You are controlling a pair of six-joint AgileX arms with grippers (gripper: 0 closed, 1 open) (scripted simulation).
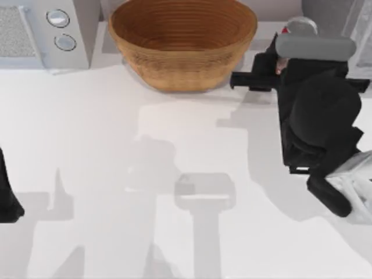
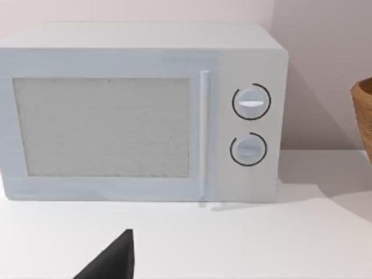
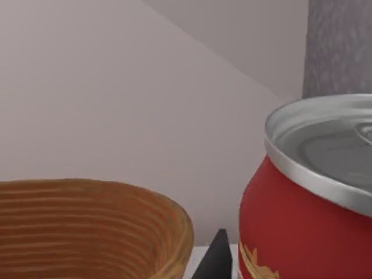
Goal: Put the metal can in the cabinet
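Red metal can [image 3: 308, 232], bench's far right corner: rigid, light, slick (grip mid-body sides). Right pincer [image 1: 283, 64] alongside, state undeterminable.

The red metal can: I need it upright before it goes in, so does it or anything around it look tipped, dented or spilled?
Nothing stands out. The red metal can with the silver top stands upright and undented beside the woven wicker bowl, with the right gripper at it. No spill shows on the white table.
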